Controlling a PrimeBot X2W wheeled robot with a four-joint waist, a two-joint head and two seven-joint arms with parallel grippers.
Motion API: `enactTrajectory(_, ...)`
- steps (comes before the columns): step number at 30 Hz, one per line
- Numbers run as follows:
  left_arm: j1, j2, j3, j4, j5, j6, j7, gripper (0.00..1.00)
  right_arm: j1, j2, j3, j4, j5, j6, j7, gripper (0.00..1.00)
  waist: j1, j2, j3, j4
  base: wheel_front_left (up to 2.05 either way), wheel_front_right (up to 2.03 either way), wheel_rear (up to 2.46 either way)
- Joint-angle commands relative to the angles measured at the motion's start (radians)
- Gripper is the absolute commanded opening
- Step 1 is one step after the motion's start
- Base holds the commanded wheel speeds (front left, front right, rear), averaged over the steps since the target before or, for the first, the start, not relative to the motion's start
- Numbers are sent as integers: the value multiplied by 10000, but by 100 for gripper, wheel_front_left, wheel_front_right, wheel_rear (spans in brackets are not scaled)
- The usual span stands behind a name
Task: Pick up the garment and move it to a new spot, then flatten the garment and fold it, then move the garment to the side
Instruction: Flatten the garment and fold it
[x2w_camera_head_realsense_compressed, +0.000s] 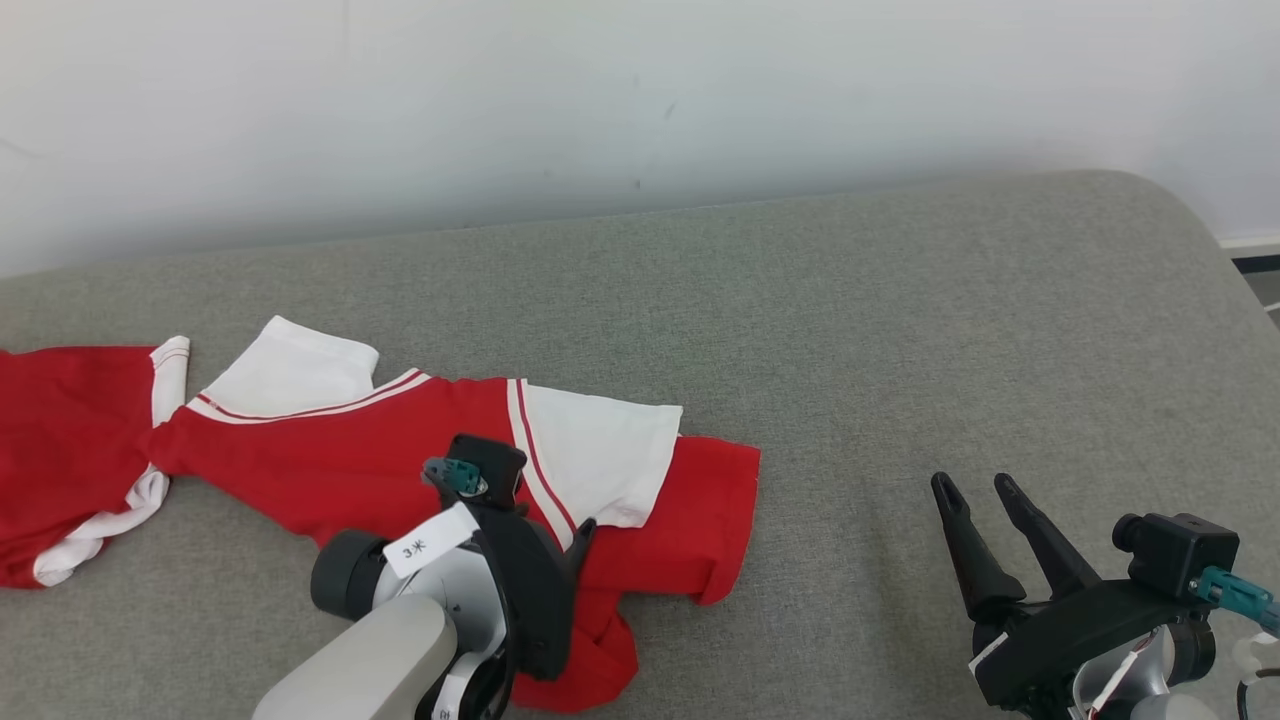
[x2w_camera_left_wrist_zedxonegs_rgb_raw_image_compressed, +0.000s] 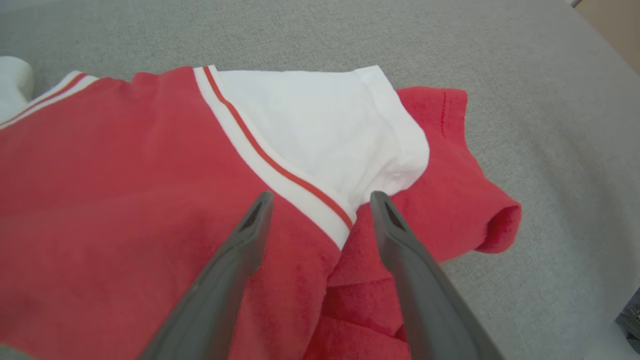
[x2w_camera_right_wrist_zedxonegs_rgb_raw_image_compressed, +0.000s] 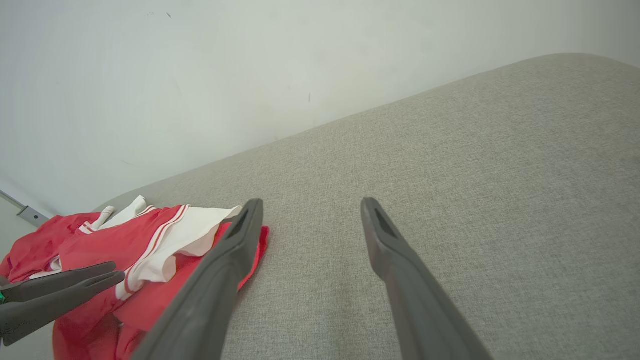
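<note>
The garment (x2w_camera_head_realsense_compressed: 350, 450) is a red top with white sleeves and red-striped white trim, lying crumpled on the left part of the grey surface. My left gripper (x2w_camera_head_realsense_compressed: 578, 535) hovers open over it. In the left wrist view its fingers (x2w_camera_left_wrist_zedxonegs_rgb_raw_image_compressed: 250, 235) straddle the striped seam where a white sleeve (x2w_camera_left_wrist_zedxonegs_rgb_raw_image_compressed: 320, 120) meets the red cloth (x2w_camera_left_wrist_zedxonegs_rgb_raw_image_compressed: 100, 175), with nothing pinched. My right gripper (x2w_camera_head_realsense_compressed: 975, 490) stands open at the lower right, well apart from the garment, with only bare surface between its fingertips (x2w_camera_right_wrist_zedxonegs_rgb_raw_image_compressed: 311, 202). The right wrist view also catches the garment (x2w_camera_right_wrist_zedxonegs_rgb_raw_image_compressed: 115, 240) and the left gripper (x2w_camera_right_wrist_zedxonegs_rgb_raw_image_compressed: 75, 285) at lower left.
The grey cushioned surface (x2w_camera_head_realsense_compressed: 900, 330) stretches wide to the right of the garment and rounds off at its far right corner (x2w_camera_head_realsense_compressed: 1190, 210). A white wall (x2w_camera_head_realsense_compressed: 600, 100) runs along its back edge. A strip of floor (x2w_camera_head_realsense_compressed: 1262, 285) shows beyond the right side.
</note>
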Motion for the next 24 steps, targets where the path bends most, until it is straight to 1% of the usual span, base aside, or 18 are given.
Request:
enactTrajectory(1, 94, 83, -114, 149, 153, 15, 60, 100, -72, -39, 0, -13, 51, -1, -53, 100, 0, 0, 32, -62, 0, 0, 0)
enactTrajectory(7, 178, 46, -350, 544, 216, -10, 173, 100, -48, -39, 4, -13, 52, -1, -67, 100, 0, 0, 52, -121, 0, 0, 0)
enactTrajectory(11, 122, -41, -243, 624, 134, -64, -89, 100, -31, -39, 23, -1, 59, -1, -67, 100, 0, 0, 67, -115, 0, 0, 0)
enactTrajectory(13, 66, -90, -176, 649, 88, -150, -266, 46, -34, -39, 34, 11, 59, -1, -59, 100, 0, 0, 61, -104, 0, 0, 0)
enactTrajectory(14, 51, -117, -150, 667, 61, -179, -336, 38, -40, -39, 38, 16, 57, -1, -56, 100, 0, 0, 56, -99, 0, 0, 0)
enactTrajectory(15, 38, -145, -131, 684, 39, -232, -382, 12, -45, -39, 45, 24, 49, -1, -53, 100, 0, 0, 48, -96, 0, 0, 0)
enactTrajectory(16, 36, -167, -130, 713, -4, -269, -396, 0, -52, -39, 54, 32, 44, -1, -44, 100, 0, 0, 39, -94, 0, 0, 0)
enactTrajectory(23, 31, -256, -234, 927, -106, -374, -273, 0, -54, -39, 64, 37, 45, -1, -3, 100, 0, 0, -8, -106, 0, 0, 0)
enactTrajectory(24, -11, -253, -269, 948, -35, -338, -272, 46, -53, -39, 56, 34, 49, -1, 2, 100, 0, 0, -3, -105, 0, 0, 0)
